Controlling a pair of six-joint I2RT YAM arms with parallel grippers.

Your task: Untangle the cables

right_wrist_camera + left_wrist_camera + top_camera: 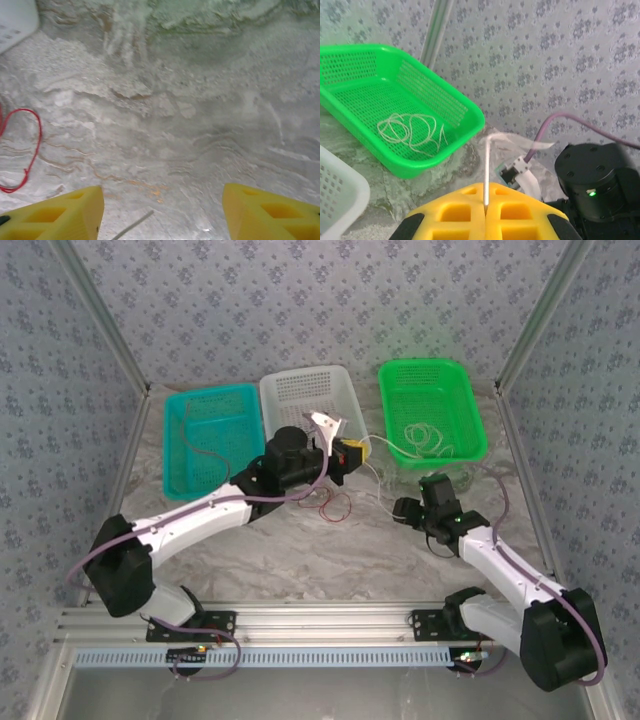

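- Left gripper [485, 191]: my jaws are pressed together, pinching a whitish cable [487, 160] that stands upright just outside the green basket [465, 112].
- Right gripper [160, 197]: my jaws are spread and empty.
- Red cable [22, 150]: a loose loop on the table to this gripper's left, farther from the green basket. I judge it my next reach.

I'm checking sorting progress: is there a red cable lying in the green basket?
No, the green basket holds a whitish cable coil, while the red cable lies out on the marble table.
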